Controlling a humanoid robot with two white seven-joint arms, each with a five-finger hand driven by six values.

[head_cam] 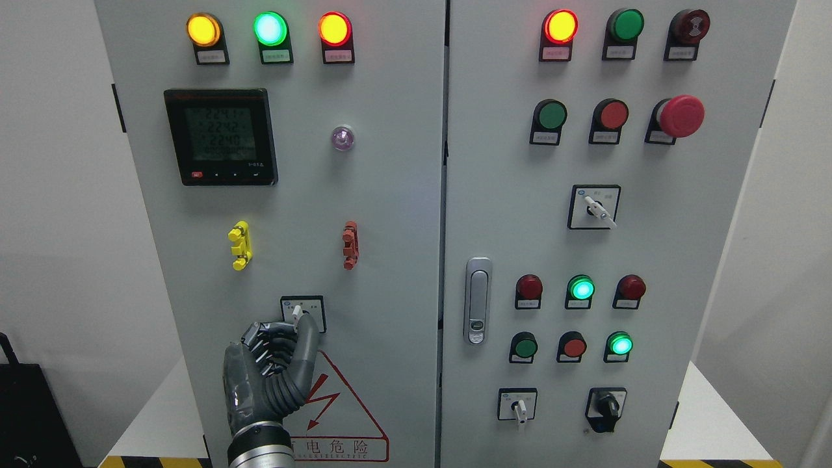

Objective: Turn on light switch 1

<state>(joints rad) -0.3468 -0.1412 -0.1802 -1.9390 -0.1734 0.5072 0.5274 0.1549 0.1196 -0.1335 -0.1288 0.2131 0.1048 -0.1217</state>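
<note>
The light switch [298, 314], a small white rotary knob on a square black-framed plate, sits low on the left door of the grey cabinet [390, 195], just above the red-edged warning triangle [338, 403]. Its lever points up and slightly left. The left hand [270, 374] rises from the bottom edge in front of that door, wrist vertical, back of the hand towards the camera. The fingers [307, 351] are curled together towards the panel, with one extended upward so its tip reaches the lower edge of the switch plate, touching or just beside the knob; whether anything is actually pinched cannot be told from this angle.

Above the switch, a yellow clip [240, 245] and a red clip [350, 244] are fixed to the door, well apart. Higher still are a digital meter [221, 137] with lit digits and a small violet lamp [342, 138]. Along the top, the amber lamp [203, 30], green lamp [270, 28] and orange-red lamp [335, 28] all glow. The right door carries a metal handle [478, 300], further buttons and lamps, and a red mushroom button [681, 116].
</note>
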